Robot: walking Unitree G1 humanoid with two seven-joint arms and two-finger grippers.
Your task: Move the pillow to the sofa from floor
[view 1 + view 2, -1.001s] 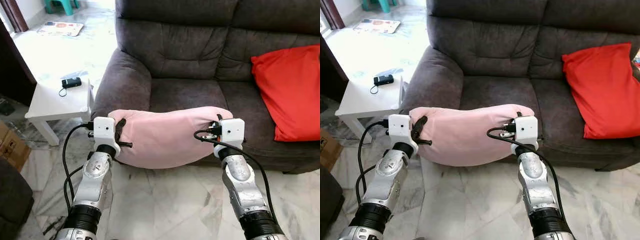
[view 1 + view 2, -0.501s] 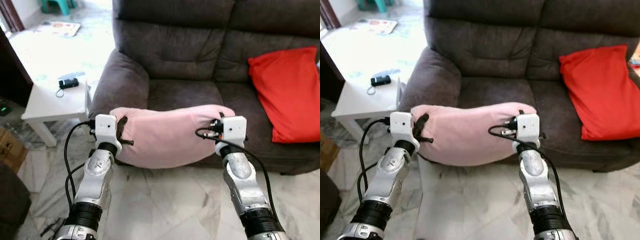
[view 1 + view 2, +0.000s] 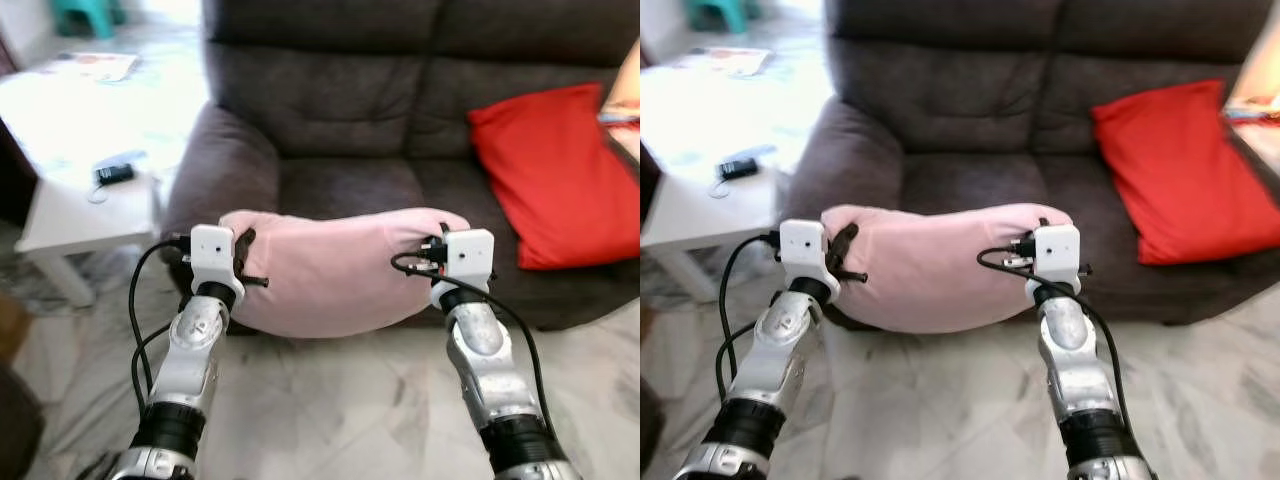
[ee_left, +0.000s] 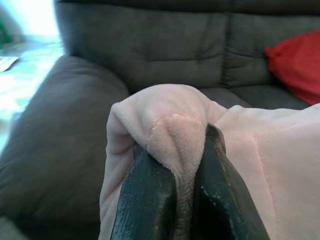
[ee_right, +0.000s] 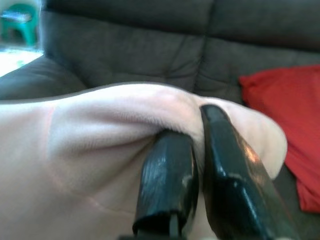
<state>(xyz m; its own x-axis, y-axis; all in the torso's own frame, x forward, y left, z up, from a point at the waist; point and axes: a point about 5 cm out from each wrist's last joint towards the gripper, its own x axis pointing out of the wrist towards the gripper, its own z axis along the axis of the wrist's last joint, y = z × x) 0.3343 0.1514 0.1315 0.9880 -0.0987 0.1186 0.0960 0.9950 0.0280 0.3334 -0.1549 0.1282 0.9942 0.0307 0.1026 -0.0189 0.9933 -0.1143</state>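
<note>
Compared with a second ago the whole view has swung a little toward the robot's right and turned blurrier, so the sofa [image 3: 400, 120] fills more of the frame and the white side table [image 3: 70, 215] sits nearer the left edge; the pillow [image 3: 340, 270] is still carried the same way between both arms. The pillow is long, pale pink and plush, sagging in the middle like a soft crescent, with a faint seam visible along its cover. It hangs in the air in front of the sofa's left seat cushion, above the marble floor [image 3: 330, 400], its upper edge about level with the seat front. The left gripper [image 4: 182, 200] has its two black fingers pressed together on a bunched fold at the pillow's left end. The right gripper [image 5: 197, 185] pinches the fabric at the pillow's right end in the same way. A red cushion [image 3: 545, 170] leans on the sofa's right seat. A small dark device [image 3: 113, 173] with a cord lies on the side table. No brand, label or writing can be read anywhere.
</note>
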